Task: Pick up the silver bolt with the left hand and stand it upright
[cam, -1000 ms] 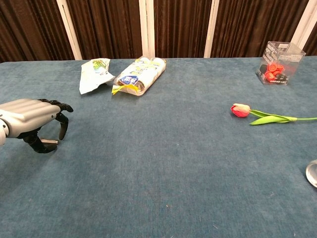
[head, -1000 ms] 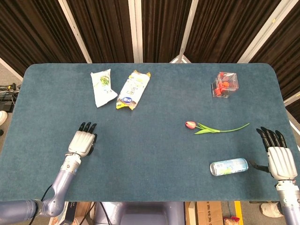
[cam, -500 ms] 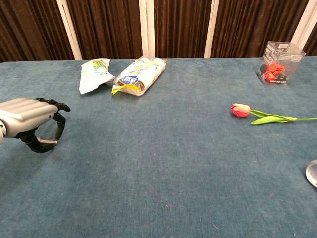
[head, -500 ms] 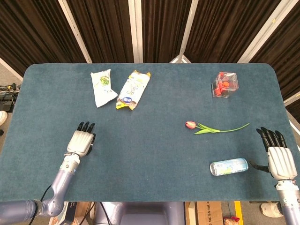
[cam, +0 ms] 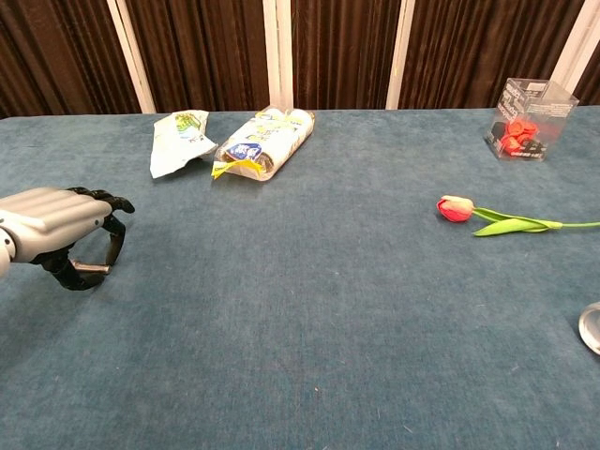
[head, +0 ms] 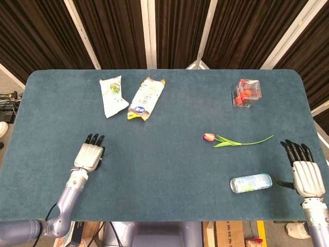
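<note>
One silver bolt (cam: 91,268) is seen lying on its side, held between the thumb and curled fingers (cam: 116,239) of the left hand (cam: 58,225), low over the bench (head: 164,170) near its left edge toward the front; in the head view the bolt is hidden under the hand (head: 90,155), and whether it is lifted clear of the cloth cannot be told for certain.

One right hand (head: 307,175) is seen at the front right corner of the bench, fingers straight and apart, nothing held in it; it lies just beside one drink can (head: 251,182), which lies on its side, apart from the hand.

Two snack packets are counted near the rear edge, left of centre: a white-green packet (head: 112,95) and a yellow-white packet (head: 146,98), side by side and close together.

One tulip (head: 234,140) is laid flat right of centre, its red head toward the middle of the bench and its stem toward the right edge; one clear box (head: 246,93) holding red pieces stands near the rear right corner, well apart from the flower.
</note>
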